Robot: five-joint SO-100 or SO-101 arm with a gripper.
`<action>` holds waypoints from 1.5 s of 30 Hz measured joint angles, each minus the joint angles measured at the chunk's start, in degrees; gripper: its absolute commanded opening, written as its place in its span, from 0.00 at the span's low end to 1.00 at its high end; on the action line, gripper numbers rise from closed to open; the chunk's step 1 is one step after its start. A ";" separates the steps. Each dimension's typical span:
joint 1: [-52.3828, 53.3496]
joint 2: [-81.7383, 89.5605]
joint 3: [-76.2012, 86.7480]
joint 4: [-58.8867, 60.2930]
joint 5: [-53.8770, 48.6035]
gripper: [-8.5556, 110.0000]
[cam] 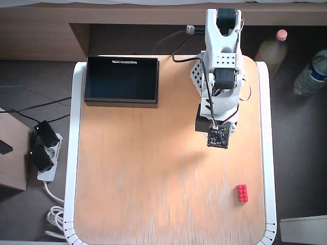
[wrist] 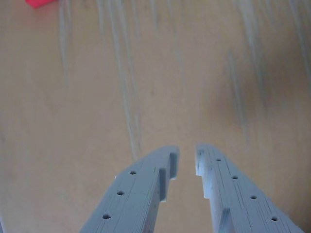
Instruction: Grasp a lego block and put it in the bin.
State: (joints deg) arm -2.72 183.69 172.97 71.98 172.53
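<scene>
While the gripper (wrist: 187, 162) hangs empty over bare table (cam: 153, 178), fingers slightly parted | lego block (cam: 242, 193) lower right in overhead view, well apart from arm | bin (cam: 121, 78) upper left, nothing seen inside | step: approach | next: swing over block, spread jaws wider, descend.

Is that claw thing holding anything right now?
No, nothing is held. In the wrist view the gripper has only bare table between its fingertips. The lego block lies apart on the table, and the bin looks empty.
</scene>
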 measured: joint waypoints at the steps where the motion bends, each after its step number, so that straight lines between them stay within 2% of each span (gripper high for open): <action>1: 0.00 0.00 0.00 0.00 0.00 0.08; 27: -1.41 0.00 0.00 1.67 -0.18 0.07; 36: -1.76 0.00 0.00 1.85 5.89 0.07; 45: 0.09 -0.44 -0.18 -6.68 9.84 0.07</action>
State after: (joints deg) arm -2.64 183.25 172.79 65.30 182.37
